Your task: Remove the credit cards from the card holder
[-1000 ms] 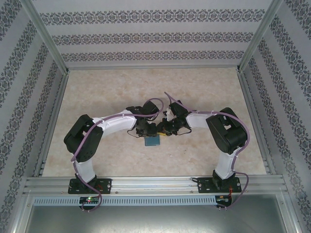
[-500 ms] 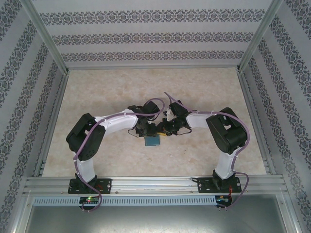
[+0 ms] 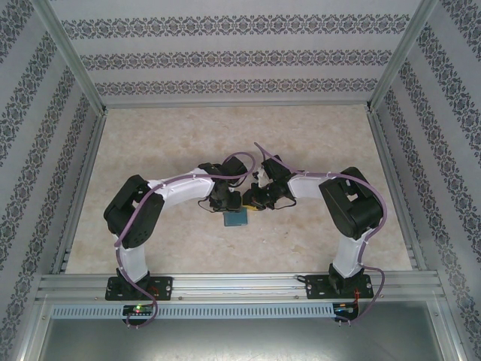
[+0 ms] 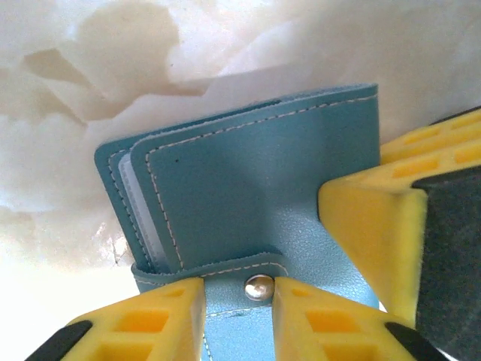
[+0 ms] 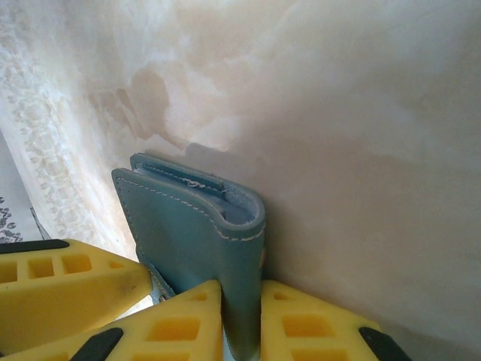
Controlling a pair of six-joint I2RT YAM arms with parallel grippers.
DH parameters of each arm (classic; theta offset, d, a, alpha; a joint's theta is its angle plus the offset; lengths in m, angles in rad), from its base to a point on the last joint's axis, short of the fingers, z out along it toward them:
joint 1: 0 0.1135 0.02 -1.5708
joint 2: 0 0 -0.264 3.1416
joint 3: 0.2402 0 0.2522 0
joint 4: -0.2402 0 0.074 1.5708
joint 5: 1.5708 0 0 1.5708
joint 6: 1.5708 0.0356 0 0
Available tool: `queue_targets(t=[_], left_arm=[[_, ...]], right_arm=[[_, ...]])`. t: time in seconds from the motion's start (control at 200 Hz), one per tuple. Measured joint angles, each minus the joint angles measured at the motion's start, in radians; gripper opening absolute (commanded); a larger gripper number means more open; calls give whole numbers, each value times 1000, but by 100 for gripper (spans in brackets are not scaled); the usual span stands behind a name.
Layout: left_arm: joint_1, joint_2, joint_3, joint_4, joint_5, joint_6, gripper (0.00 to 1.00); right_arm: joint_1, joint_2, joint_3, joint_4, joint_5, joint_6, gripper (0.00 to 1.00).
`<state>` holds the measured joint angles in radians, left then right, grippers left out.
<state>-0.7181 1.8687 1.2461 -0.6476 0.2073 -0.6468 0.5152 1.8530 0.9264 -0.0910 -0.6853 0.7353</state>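
Observation:
The teal-blue card holder point(image 3: 235, 219) hangs just above the table's middle, held in my right gripper. In the left wrist view the card holder point(image 4: 263, 180) is folded shut. My left gripper point(image 4: 239, 289) is still partly open around its closing tab, one finger against the metal snap point(image 4: 259, 287). A pale thin edge point(image 4: 139, 218) shows between the covers; I cannot tell whether it belongs to the credit cards. My right gripper point(image 5: 240, 289) is shut on the folded edge of the card holder point(image 5: 180, 226). Its yellow finger point(image 4: 368, 226) presses the cover from the right.
The marble-patterned table point(image 3: 316, 135) spreads all around the grippers. Patterned walls with metal posts point(image 3: 75, 68) close it in on three sides. An aluminium rail point(image 3: 240, 284) carries both arm bases at the near edge.
The left arm's elbow has shifted slightly to the right and down. The card holder and the right arm stay where they were.

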Motion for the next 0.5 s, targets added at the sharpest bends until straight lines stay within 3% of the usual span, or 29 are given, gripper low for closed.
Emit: queue_targets(t=[0.5], left_arm=[[-8,-10,-6,18,-3,5,7]], right_arm=[[6,-8,-2,-2,17,0,15]])
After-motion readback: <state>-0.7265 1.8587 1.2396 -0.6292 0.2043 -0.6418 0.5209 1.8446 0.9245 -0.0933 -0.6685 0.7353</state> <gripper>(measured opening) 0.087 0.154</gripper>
